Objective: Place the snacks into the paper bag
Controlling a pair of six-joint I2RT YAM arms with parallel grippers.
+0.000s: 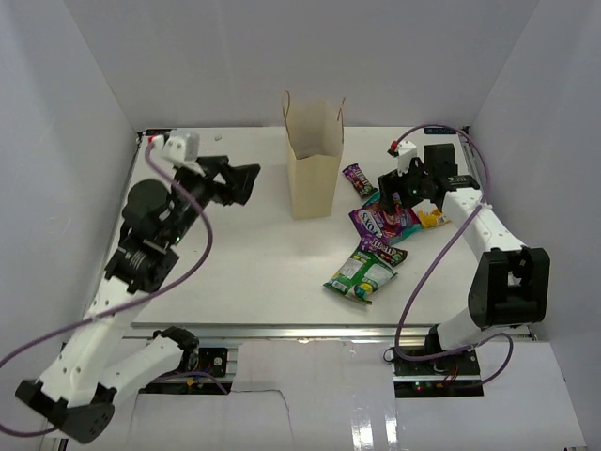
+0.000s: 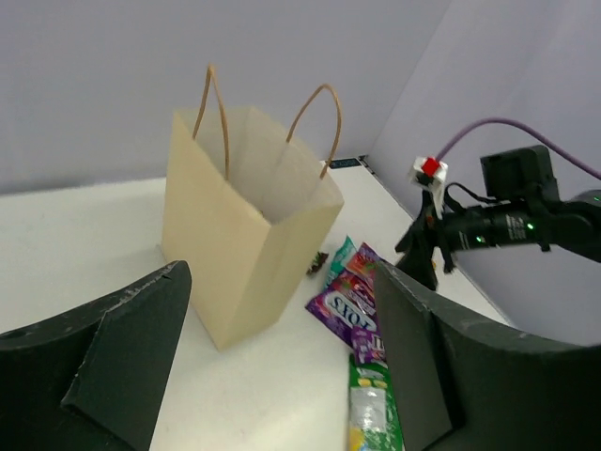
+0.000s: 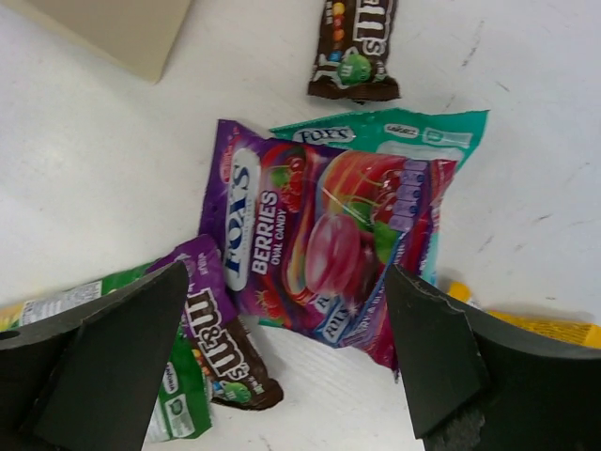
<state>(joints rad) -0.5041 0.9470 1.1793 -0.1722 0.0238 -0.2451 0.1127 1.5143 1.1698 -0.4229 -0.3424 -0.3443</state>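
The tan paper bag (image 1: 314,160) stands upright and open at the table's back middle, also in the left wrist view (image 2: 246,221). To its right lie the snacks: a purple Fox's berries bag (image 1: 383,222) (image 3: 310,244) on a teal bag (image 3: 413,132), two purple M&M's bars (image 1: 358,178) (image 3: 221,338), a green-white bag (image 1: 362,275) and a yellow packet (image 1: 432,218). My right gripper (image 1: 399,188) (image 3: 282,366) is open, hovering above the Fox's bag. My left gripper (image 1: 246,183) (image 2: 282,366) is open and empty, left of the paper bag.
White walls enclose the table on three sides. A purple cable (image 1: 423,272) loops beside the right arm. The table's front edge (image 1: 310,324) runs just below the green-white bag.
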